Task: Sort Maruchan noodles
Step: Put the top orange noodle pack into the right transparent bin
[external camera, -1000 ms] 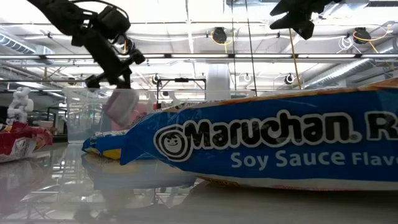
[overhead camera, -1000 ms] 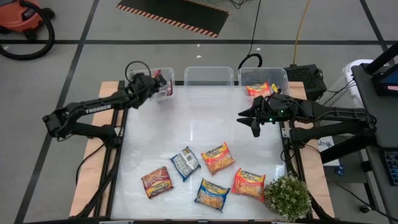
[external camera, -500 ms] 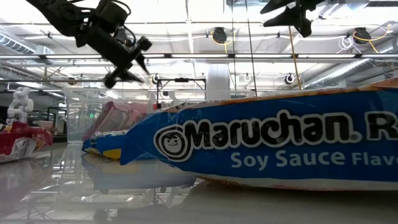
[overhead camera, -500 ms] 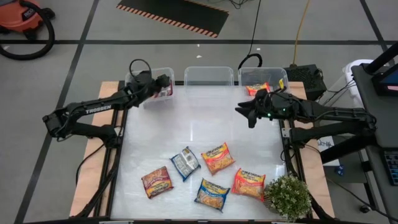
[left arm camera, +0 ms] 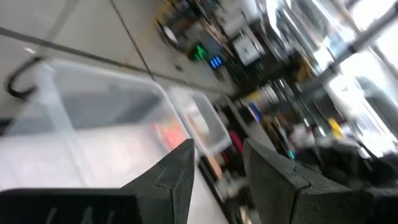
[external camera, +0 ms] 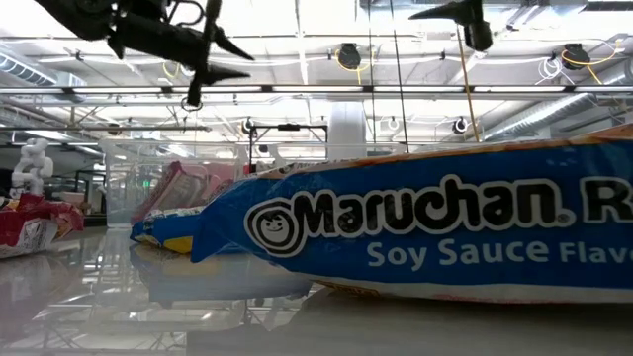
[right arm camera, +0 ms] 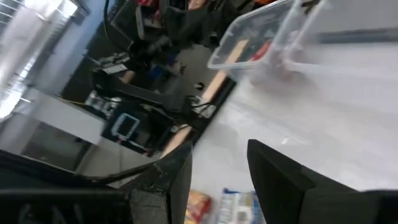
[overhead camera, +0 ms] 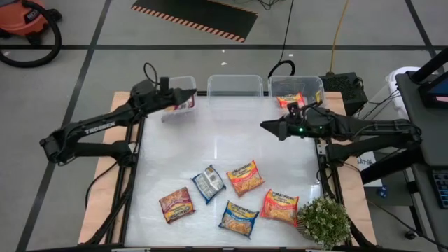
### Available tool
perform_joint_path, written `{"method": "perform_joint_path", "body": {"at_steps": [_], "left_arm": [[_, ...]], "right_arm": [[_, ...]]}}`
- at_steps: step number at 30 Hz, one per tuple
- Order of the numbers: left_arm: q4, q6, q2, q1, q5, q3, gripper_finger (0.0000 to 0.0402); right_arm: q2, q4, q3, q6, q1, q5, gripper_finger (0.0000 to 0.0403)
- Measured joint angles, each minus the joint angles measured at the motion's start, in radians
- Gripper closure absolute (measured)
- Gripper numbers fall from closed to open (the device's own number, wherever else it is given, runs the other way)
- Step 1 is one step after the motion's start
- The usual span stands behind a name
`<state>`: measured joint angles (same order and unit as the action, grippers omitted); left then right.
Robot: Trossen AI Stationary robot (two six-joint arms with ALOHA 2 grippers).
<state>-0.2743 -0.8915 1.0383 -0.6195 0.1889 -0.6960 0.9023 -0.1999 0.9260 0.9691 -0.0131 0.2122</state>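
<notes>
Both grippers raised and empty near the far row of clear bins

The left gripper (overhead camera: 187, 93) hangs with its fingers parted and nothing between them, just over the left bin (overhead camera: 183, 82), where a dark red packet (overhead camera: 186, 103) lies inside. The right gripper (overhead camera: 267, 126), fingers likewise apart and empty, hovers above the white table (overhead camera: 231, 136), just in front of the right bin (overhead camera: 315, 85), which holds an orange packet (overhead camera: 288, 100). The middle bin (overhead camera: 236, 85) stands between those two. Well away from the bins, at the near edge, five Maruchan noodles packets lie loose: dark red (overhead camera: 176, 204), silver-blue (overhead camera: 208, 183), orange (overhead camera: 244, 177), blue (overhead camera: 239, 218) and orange (overhead camera: 280, 206), with a small potted plant (overhead camera: 323, 222) beside the last.
</notes>
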Motion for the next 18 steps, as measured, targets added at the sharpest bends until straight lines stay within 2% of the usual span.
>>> {"method": "perform_joint_path", "body": {"at_steps": [3, 6, 13, 18], "left_arm": [[0.088, 0.025, -0.055, 0.01, 0.07, 0.0, 0.0259], [0.194, 0.061, -0.115, 0.04, 0.096, 0.0, 0.0259], [0.429, 0.126, -0.25, 0.157, 0.099, 0.0, 0.0259], [0.553, 0.148, -0.31, 0.251, 0.099, 0.0, 0.0259]], "right_arm": [[0.052, 0.07, 0.0, 0.032, 0.038, 0.003, 0.0255], [0.123, 0.132, 0.0, 0.057, 0.075, 0.002, 0.0255], [0.29, 0.252, 0.004, 0.142, 0.133, -0.001, 0.0255], [0.378, 0.218, 0.083, 0.147, 0.149, -0.007, 0.0255]]}}
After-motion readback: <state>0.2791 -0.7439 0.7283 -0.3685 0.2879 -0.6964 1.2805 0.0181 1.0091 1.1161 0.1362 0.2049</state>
